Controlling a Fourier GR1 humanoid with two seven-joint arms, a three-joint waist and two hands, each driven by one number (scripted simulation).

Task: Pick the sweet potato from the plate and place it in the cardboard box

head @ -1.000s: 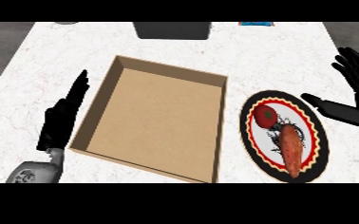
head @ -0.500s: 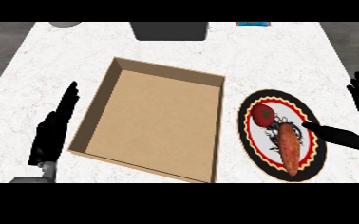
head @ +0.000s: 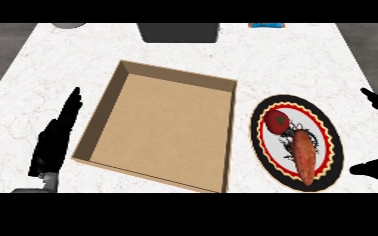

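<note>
An orange sweet potato lies lengthwise on a round plate with a black and red rim, at the right of the counter. A red tomato sits on the same plate just behind it. The open cardboard box stands left of the plate, close to its rim, with nothing inside. My left hand rests beside the box's left wall, fingers straight and pointing away. Of my right hand only a fingertip and the thumb tip show at the right edge, spread apart, right of the plate and holding nothing.
A dark grey block stands at the back of the white marble counter, behind the box. A blue item and a grey round object sit along the back edge. The counter's left and right edges are close to both hands.
My right hand has drawn out toward the right edge, so only its tips remain in view. The left hand has sunk slightly lower. Box, plate, sweet potato and tomato have not moved.
</note>
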